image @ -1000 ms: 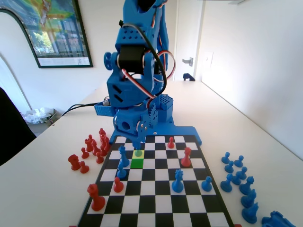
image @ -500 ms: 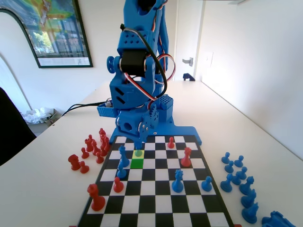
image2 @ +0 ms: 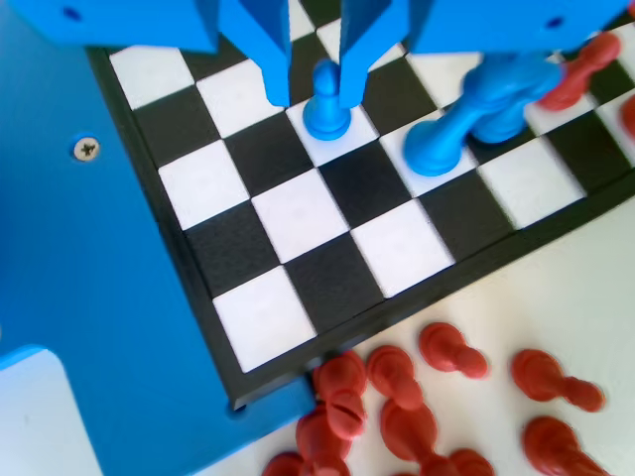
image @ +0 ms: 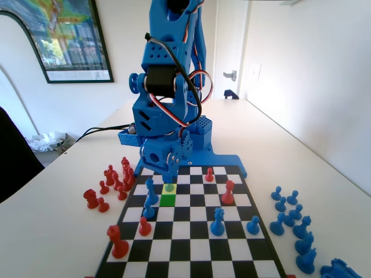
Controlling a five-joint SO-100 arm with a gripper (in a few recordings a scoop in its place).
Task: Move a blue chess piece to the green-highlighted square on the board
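Grasp step is under way: the gripper (image2: pixel 316 91) is being held low with jaws closed around the blue pawn (image2: pixel 325 104). The green-highlighted square (image: pixel 168 200) is lying just beyond it; closing has already been done.

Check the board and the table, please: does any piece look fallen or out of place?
No. Several red pieces stand upright in a group on the table beside the board. On the board, the blue chess piece stands upright between the jaws of the gripper.

Counted one green square (image: pixel 168 200), five blue pieces (image: pixel 217 223) and four red pieces (image: pixel 117 242) on the board (image: pixel 191 250); side piles (image: pixel 113 176) too bunched to count.
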